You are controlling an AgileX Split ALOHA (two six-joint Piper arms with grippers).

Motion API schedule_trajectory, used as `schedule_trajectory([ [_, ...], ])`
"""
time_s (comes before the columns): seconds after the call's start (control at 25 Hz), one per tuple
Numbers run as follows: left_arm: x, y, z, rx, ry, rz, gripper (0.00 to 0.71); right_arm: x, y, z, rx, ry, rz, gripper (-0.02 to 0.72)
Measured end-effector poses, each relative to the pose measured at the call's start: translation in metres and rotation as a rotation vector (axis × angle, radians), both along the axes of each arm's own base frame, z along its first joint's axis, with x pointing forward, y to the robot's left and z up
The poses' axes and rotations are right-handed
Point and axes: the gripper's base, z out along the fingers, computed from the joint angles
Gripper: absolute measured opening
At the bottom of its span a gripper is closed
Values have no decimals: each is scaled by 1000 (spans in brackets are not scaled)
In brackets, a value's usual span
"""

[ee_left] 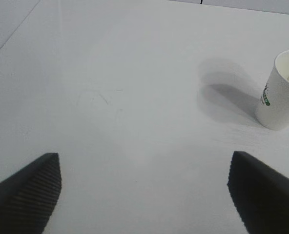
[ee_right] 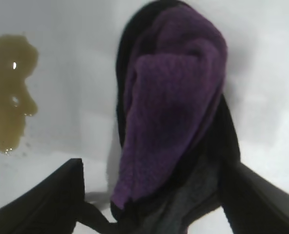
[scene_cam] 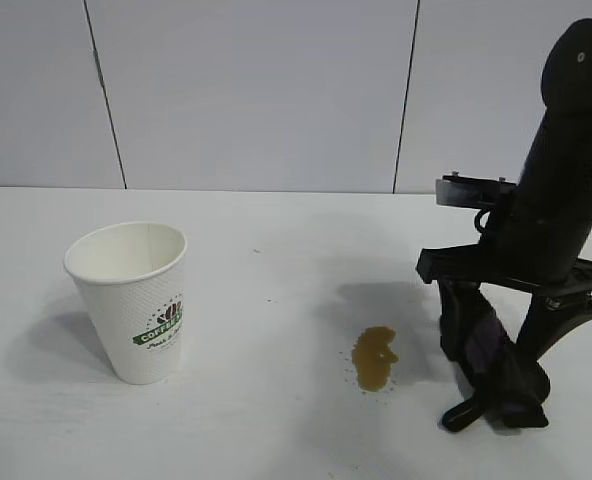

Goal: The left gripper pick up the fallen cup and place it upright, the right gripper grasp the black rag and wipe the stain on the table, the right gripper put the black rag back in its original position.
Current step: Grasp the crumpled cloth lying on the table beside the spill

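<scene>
The white paper cup with its green and black logo stands upright on the table at the left; the left wrist view also catches the cup off to one side. My left gripper hovers open over bare tabletop, holding nothing, and is out of the exterior view. The amber stain lies right of centre. Just right of it, my right gripper reaches down to the table, its fingers straddling the black and purple rag. In the right wrist view the rag sits between the jaws, one finger touching it, the other still apart; the stain is beside it.
A grey panelled wall with dark vertical seams runs behind the table. White tabletop stretches between the cup and the stain. The right arm's dark body rises above the rag.
</scene>
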Motion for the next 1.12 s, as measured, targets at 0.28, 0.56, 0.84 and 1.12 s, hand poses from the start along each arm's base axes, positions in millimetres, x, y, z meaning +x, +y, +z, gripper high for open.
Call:
schedule_trajectory([
  [0.28, 0, 0, 0, -1, 0, 0, 664, 0, -2, -1, -20, 2, 13, 375],
  [0.56, 0, 0, 0, -1, 0, 0, 664, 0, -2, -1, -27, 1, 14, 368],
  [0.84, 0, 0, 0, -1, 0, 0, 664, 0, -3, -12, -42, 28, -5, 282],
  [1.12, 0, 0, 0, -1, 0, -1, 664, -1, -3, 5, -34, -3, -9, 61],
])
